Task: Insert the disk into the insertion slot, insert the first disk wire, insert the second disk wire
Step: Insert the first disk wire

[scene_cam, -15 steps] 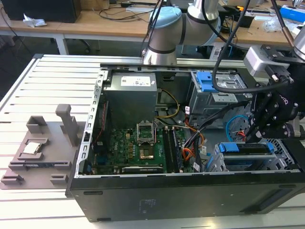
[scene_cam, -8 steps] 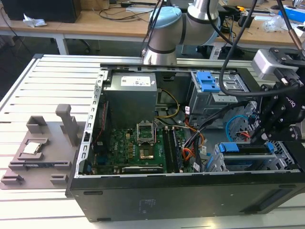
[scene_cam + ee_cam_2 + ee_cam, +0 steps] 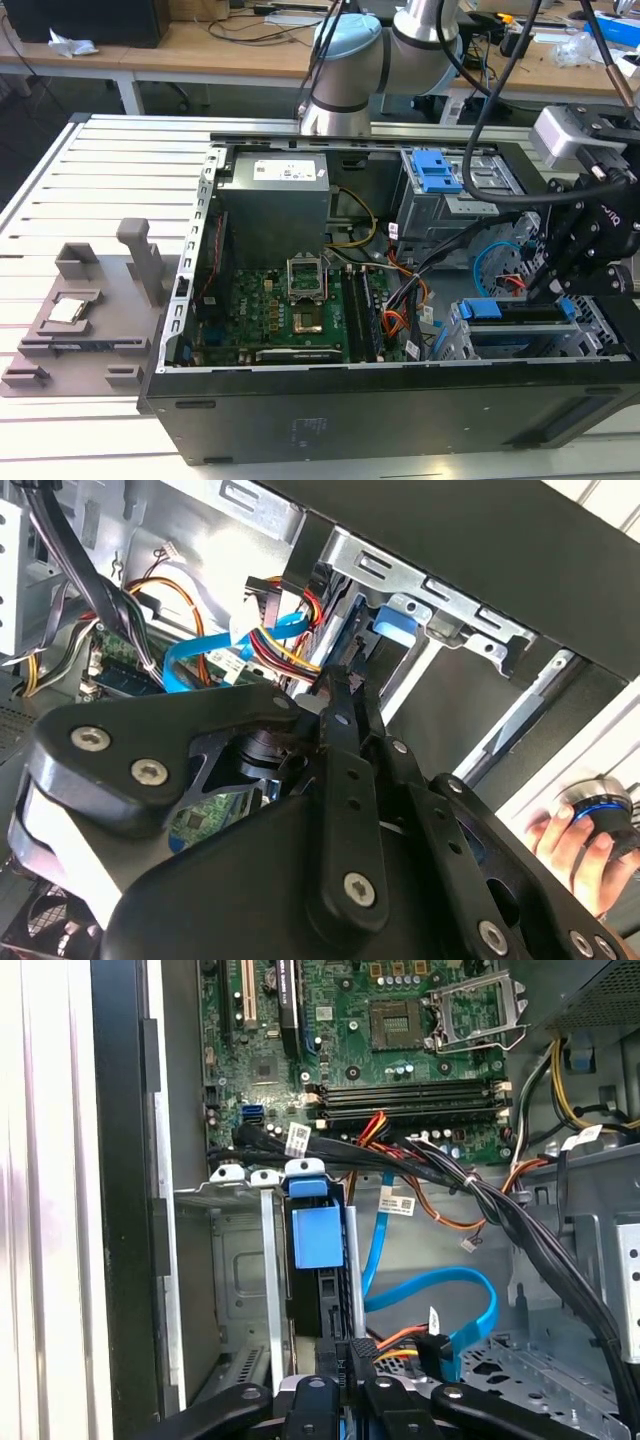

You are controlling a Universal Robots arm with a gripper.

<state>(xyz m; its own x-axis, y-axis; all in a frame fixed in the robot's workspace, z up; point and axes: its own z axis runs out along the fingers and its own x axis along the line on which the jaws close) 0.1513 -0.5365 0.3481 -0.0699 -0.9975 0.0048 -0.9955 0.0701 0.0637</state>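
Blue-framed, the one disk (image 3: 318,1240) sits inside one silver slot (image 3: 240,1260) of the open case (image 3: 350,410), its rear edge turned toward the wires. The lone claw (image 3: 345,1388) appears pressed together on a black plug (image 3: 352,1355) with orange and yellow leads, held at the disk's end, likely for mating. Many wires show, among them that one and a loose blue wire (image 3: 430,1285).

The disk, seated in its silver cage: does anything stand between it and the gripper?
In the first wrist view a black wire connector sits between the gripper and the disk. The blue cable loops to one side, not across.
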